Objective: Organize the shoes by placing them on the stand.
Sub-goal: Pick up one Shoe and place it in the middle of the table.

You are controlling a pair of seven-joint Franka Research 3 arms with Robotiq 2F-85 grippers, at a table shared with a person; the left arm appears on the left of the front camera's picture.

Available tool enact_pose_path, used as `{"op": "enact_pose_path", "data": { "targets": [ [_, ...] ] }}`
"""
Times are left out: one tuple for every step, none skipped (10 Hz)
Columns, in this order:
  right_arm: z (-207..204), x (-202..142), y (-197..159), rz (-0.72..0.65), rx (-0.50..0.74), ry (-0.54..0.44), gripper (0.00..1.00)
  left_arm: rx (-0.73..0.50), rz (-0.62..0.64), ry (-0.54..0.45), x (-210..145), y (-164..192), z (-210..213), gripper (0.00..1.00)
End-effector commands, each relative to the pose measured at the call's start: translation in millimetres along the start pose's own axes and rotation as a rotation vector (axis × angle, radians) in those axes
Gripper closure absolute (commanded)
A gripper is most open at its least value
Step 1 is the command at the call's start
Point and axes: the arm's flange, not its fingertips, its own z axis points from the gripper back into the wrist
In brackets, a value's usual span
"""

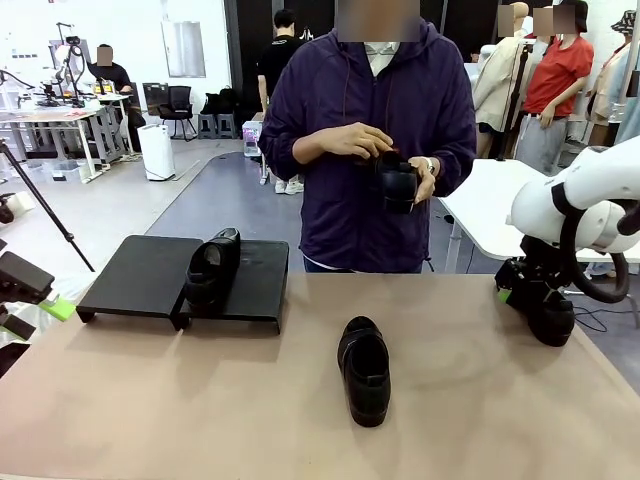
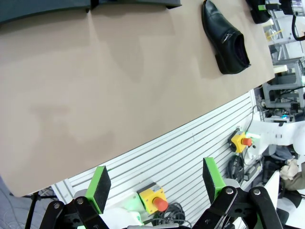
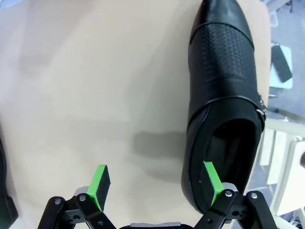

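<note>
One glossy black shoe [image 1: 212, 265] rests on the low black stand [image 1: 140, 275] at the left back of the table. Another shoe [image 1: 365, 368] [image 2: 226, 40] lies on the table's middle, toe away from the robot. A person across the table holds a third shoe [image 1: 397, 182] in both hands at chest height. My right gripper [image 1: 515, 292] [image 3: 155, 183] is open, low over a fourth shoe [image 1: 552, 318] [image 3: 224, 95] at the right edge. One finger stands in front of its heel opening, the other over bare table. My left gripper [image 1: 40, 305] [image 2: 155, 183] is open and empty by the table's near left edge.
The tan tabletop [image 1: 200, 400] has free room in front of the stand and between the middle shoe and the right one. Below the table's near edge are a slatted panel and yellow stop buttons [image 2: 155, 198]. A white table [image 1: 480, 200] stands behind at the right.
</note>
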Motion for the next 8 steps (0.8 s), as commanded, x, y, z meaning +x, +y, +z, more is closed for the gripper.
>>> {"op": "enact_pose_path", "data": {
  "targets": [
    [-5,3,-10,0.008,0.024,-0.032,0.00,-0.019,0.005,-0.005,-2,0,-1,0.00],
    [-8,4,-13,0.006,0.016,-0.043,0.00,-0.019,0.005,-0.005,-2,0,-1,0.00],
    [-11,5,-17,-0.003,0.006,-0.061,0.00,-0.019,0.005,-0.005,-2,0,-1,0.00],
    [-14,6,-20,-0.006,0.009,-0.076,0.00,-0.019,0.005,-0.005,-2,0,-1,0.00],
    [-17,8,-23,-0.009,0.023,-0.070,0.00,-0.019,0.005,-0.005,-2,0,-1,0.00],
    [-21,9,-24,-0.017,0.038,-0.064,0.00,-0.019,0.005,-0.005,-2,0,-1,0.00],
    [-23,10,-25,-0.024,0.030,-0.066,0.00,-0.019,0.005,-0.005,-2,0,-1,0.00],
    [-24,11,-24,-0.026,0.024,-0.064,0.00,-0.019,0.005,-0.005,-2,0,-1,0.00]
  ]
}}
